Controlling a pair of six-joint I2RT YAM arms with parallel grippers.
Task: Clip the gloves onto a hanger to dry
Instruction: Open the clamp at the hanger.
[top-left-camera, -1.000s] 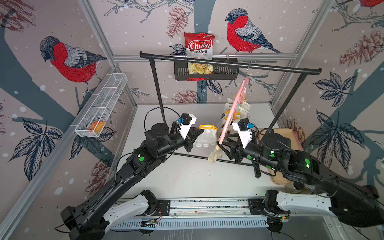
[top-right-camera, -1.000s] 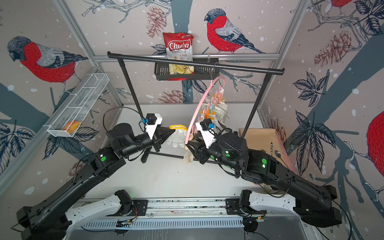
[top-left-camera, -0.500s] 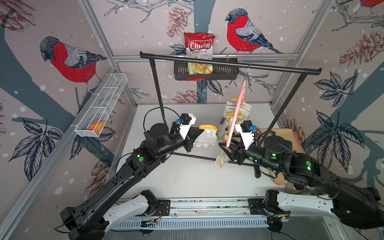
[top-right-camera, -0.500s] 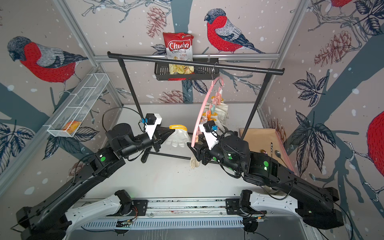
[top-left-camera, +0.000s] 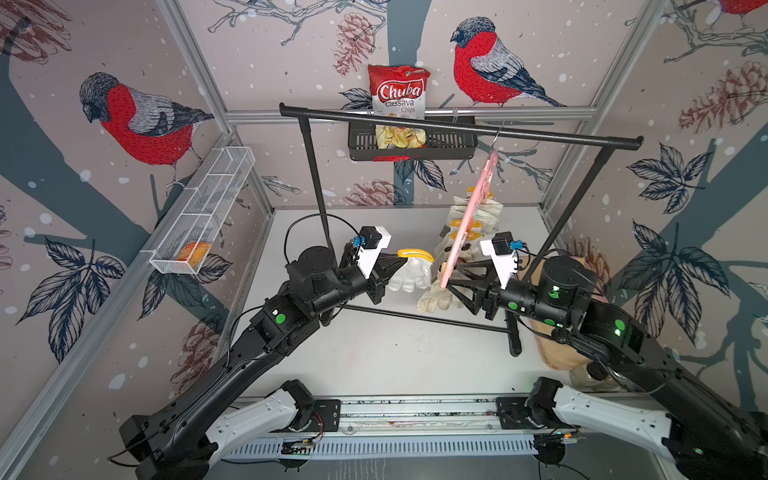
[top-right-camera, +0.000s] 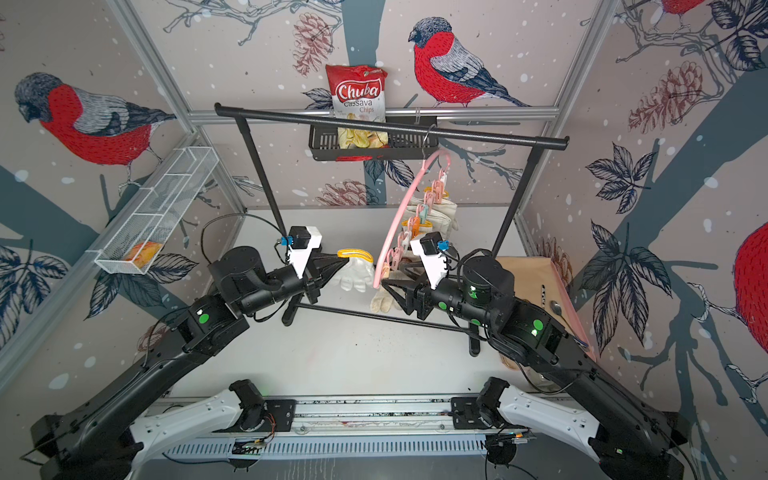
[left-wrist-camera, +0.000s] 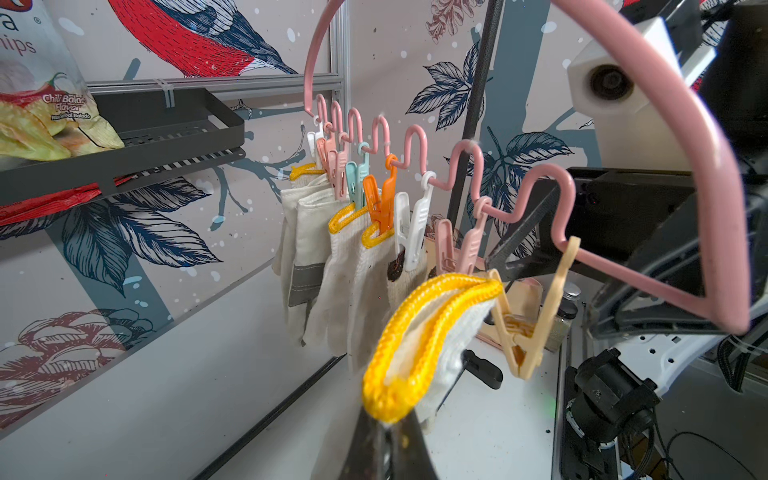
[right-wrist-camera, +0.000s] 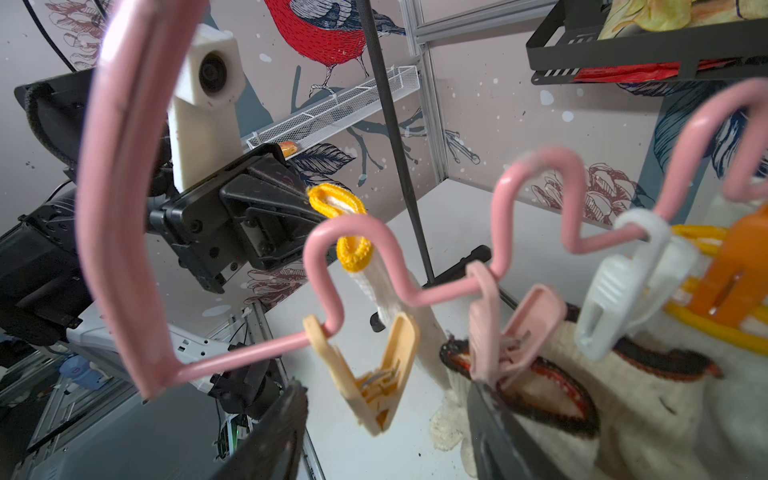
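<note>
Top views, rack (top-left-camera: 540, 135): black metal rail on two legs, standing on the white bench (top-left-camera: 395, 353). It carries the hanger by its hook.
Top views, hanger (top-left-camera: 478, 195): thin pink plastic arch, hanging edge-on between the two arms so each can reach one face of it.
Top views, hung gloves (top-right-camera: 442, 216): cream and limp, pegged along the far half of the hanger with fingers down.
Top views, left tool (top-left-camera: 401, 261): closed on the yellow cuff of a knitted glove (top-left-camera: 411, 276). The glove is in the air just beside the hanger's near end, fingers dangling, and is judged to be offered up for pegging.
Top views, right tool (top-left-camera: 455, 282): at the same near end from the opposite side, jaws apart.
Left wrist, knitted glove: white ribbed knit with a thick braided yellow cuff edge gaping in a loop. The tapered black jaws pinch one end of the loop.
Left wrist, cream peg (left-wrist-camera: 528, 328): smooth plastic, last on the hanger's wavy rail, empty, just beside the cuff. It is the likely target.
Left wrist, row of pegs (left-wrist-camera: 382, 199): pink, teal, orange and white, most of them biting glove cuffs.
Right wrist, right tool: two black fingers well apart, nothing gripped. The cream peg hangs in the gap between them, and contact is not evident. They seem placed to squeeze it open.
Right wrist, pink peg (right-wrist-camera: 511, 332): next along the rail, clamped on a woolly glove (right-wrist-camera: 644, 399) with a dark, red-trimmed cuff.
</note>
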